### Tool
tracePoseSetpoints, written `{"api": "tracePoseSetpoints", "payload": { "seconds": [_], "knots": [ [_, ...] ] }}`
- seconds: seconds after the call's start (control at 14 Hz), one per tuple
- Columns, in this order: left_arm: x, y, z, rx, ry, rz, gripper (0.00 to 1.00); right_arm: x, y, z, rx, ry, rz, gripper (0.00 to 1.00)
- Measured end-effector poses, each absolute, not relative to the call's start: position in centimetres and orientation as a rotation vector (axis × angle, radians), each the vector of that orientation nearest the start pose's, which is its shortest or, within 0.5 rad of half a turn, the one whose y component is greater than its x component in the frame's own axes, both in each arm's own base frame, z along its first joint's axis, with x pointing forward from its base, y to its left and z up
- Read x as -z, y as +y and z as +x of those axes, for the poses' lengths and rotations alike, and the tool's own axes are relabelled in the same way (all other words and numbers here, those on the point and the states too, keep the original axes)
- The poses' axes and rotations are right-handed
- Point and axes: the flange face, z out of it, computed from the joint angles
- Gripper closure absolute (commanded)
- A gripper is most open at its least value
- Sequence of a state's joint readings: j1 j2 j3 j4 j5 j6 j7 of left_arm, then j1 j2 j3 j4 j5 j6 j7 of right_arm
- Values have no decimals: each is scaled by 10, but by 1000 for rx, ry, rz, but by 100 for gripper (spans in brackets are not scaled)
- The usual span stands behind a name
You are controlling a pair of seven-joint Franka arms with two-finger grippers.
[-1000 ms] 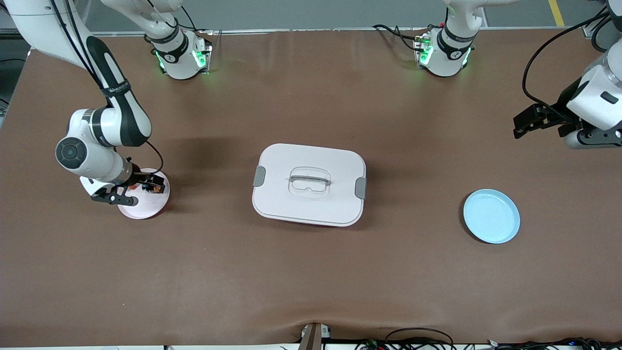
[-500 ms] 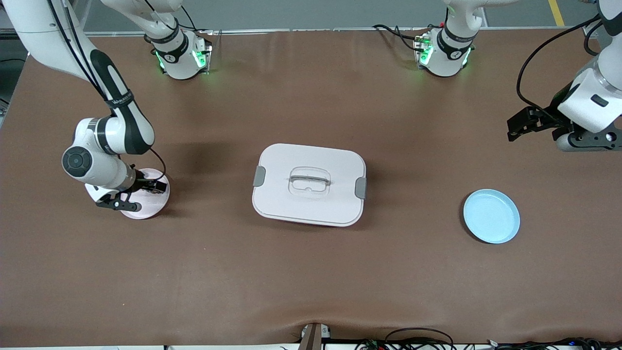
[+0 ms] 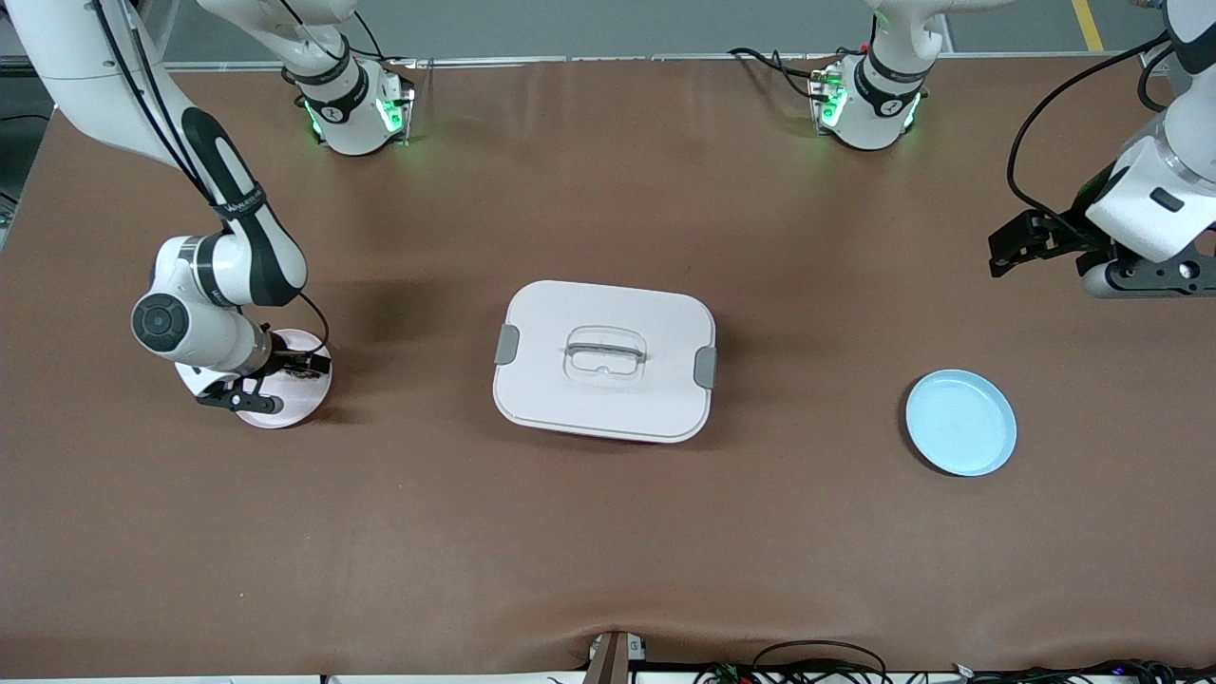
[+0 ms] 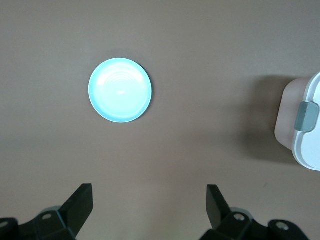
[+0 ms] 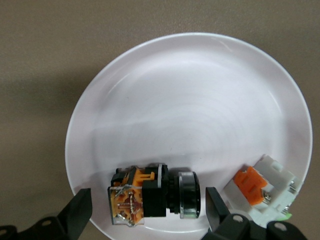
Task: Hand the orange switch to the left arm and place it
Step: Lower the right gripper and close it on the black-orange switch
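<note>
The orange switch (image 5: 152,195), a black block with an orange and clear end and a silver ring, lies on its side on a pale round plate (image 5: 190,75). My right gripper (image 5: 148,207) is open, one finger on each side of the switch and neither touching it. In the front view the right gripper (image 3: 271,380) hangs low over that plate (image 3: 285,413) and hides most of the switch. The white box (image 3: 604,361) with grey latches sits mid-table. My left gripper (image 3: 1018,249) waits open and empty over bare table at the left arm's end.
A light blue plate (image 3: 960,423) lies empty toward the left arm's end, nearer the front camera than the left gripper; the left wrist view shows this blue plate (image 4: 120,90) and a corner of the box (image 4: 305,125). A small white piece with an orange end (image 5: 260,192) shares the pale plate.
My right gripper has sunk lower over the plate. The left gripper has barely moved. Both stay open.
</note>
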State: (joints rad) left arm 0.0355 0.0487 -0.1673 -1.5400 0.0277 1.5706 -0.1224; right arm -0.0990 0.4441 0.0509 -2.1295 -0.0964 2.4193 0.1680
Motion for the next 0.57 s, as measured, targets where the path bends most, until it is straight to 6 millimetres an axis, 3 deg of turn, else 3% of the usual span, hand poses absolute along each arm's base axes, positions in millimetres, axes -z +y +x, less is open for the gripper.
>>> {"api": "tracePoseSetpoints", "payload": {
  "seconds": [0.57],
  "knots": [
    [-612, -69, 566, -19, 11, -3121, 0, -178, -35, 554, -260, 248, -3167, 0]
  ]
}}
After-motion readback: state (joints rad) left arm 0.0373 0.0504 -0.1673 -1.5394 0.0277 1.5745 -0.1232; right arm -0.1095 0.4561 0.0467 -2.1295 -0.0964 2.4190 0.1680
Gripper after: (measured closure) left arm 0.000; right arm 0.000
